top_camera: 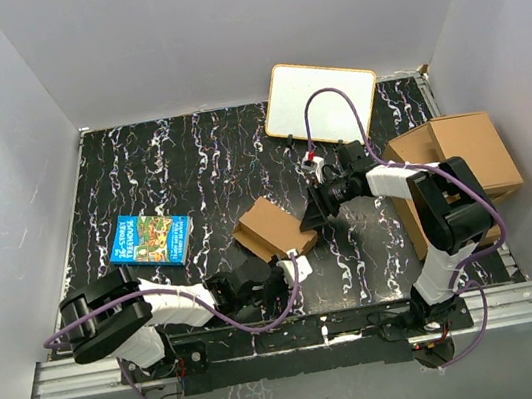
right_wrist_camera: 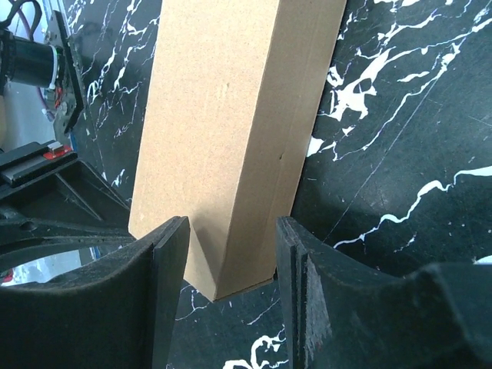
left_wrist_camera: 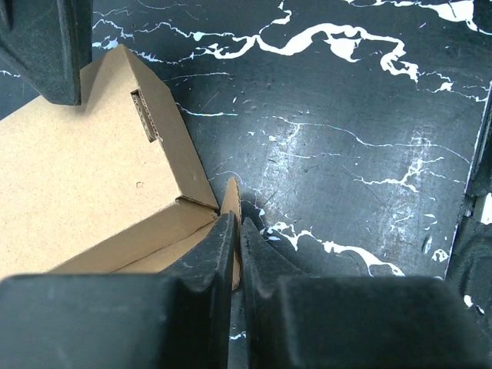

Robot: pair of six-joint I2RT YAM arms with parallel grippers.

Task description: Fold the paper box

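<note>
The paper box sits on the desk a bit toward the near edge, roughly midway between the left and right edges. So both arms can get at it from their own sides.

The left gripper has its jaws pinched almost together on a thin cardboard flap sticking out at the box's near corner. My guess is that this is the tab that needs bending or tucking, so it's grabbing just that sliver and not the body.

The right gripper comes in from the other side. Its jaws are about half apart with the box's end filling the gap between them, so it looks clamped on. That reads to me as bracing the box so it doesn't skate across the desk while the left one works the flap.

What I can't make out:
- From the top camera the left fingertips are lost under the wrist and purple cable, so the pinch only shows in the left wrist view.
- The right wrist view cuts off the far end of the box, and I can't see how hard the pads are pressing.
- There's a slot in one wall, but I can't tell whether the flap is meant for it.
- A dark blurry block in the top-left corner of the left wrist view could be part of the other arm, not sure.

The blue picture book lies toward the left edge, and a stack of bigger boxes sits at the right edge. Both are well apart from the action.
</note>
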